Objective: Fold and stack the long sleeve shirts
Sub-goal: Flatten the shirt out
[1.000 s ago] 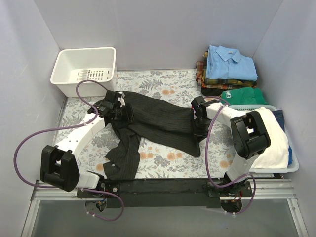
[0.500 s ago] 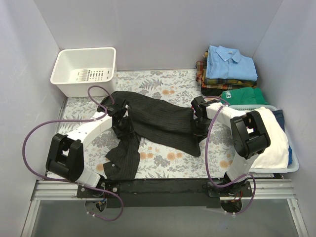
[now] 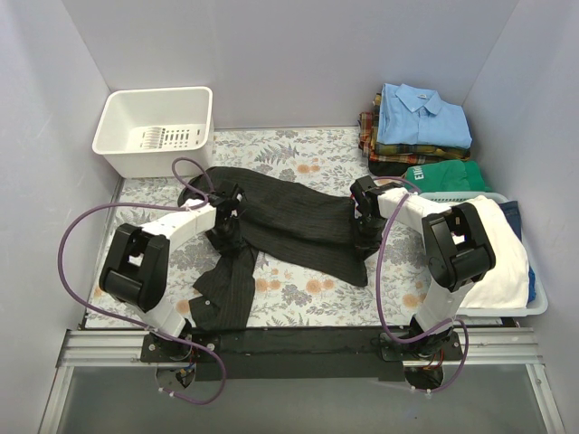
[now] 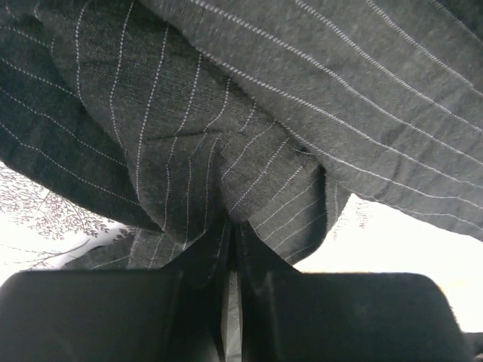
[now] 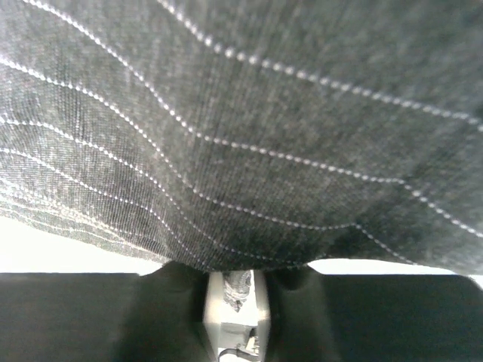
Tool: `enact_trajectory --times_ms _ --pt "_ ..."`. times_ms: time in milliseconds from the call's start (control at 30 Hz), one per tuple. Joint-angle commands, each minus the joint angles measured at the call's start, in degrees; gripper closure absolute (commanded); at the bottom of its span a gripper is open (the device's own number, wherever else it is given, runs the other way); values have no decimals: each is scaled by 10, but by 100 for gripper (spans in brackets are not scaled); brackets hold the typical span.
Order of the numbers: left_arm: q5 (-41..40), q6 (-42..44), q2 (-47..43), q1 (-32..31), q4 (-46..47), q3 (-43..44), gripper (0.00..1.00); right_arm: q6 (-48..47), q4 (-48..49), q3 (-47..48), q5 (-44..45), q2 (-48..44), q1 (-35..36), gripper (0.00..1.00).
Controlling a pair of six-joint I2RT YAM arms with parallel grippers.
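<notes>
Pinstripe shirt (image 3: 289, 217) lies crumpled mid-table (image 3: 298, 149). Left jaws are clamped tight on a bunched fold at its left side. Right jaws are narrow and seem to pinch its right edge. Risk: the bunched grab lifts several layers and tangles the sleeve (image 3: 222, 289), or the right pinch slips.

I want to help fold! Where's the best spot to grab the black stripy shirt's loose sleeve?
Probably the cuff end of the black stripy shirt, pinched from above: that sleeve lies limp and flat on the table, free end nearest the front edge.
</notes>
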Motion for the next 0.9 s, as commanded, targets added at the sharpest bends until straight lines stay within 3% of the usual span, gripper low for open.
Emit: enact_trajectory --times_ms 0,67,300,533,633,867 --pt "-30 14 -24 -3 3 47 100 4 36 -8 4 -14 4 85" --pt "-54 44 -35 -3 3 67 100 -6 33 -5 -5 -32 4 99" --pt "-152 93 -59 17 -41 226 100 -20 -15 47 10 -141 1 99" --pt "-278 129 -76 61 -48 427 100 -40 -31 192 53 -231 -44 99" --pt "-315 140 -81 78 -15 497 100 -40 -24 270 64 -233 -78 99" --pt "-311 217 -127 86 210 541 100 -34 33 435 49 -208 -126 99"
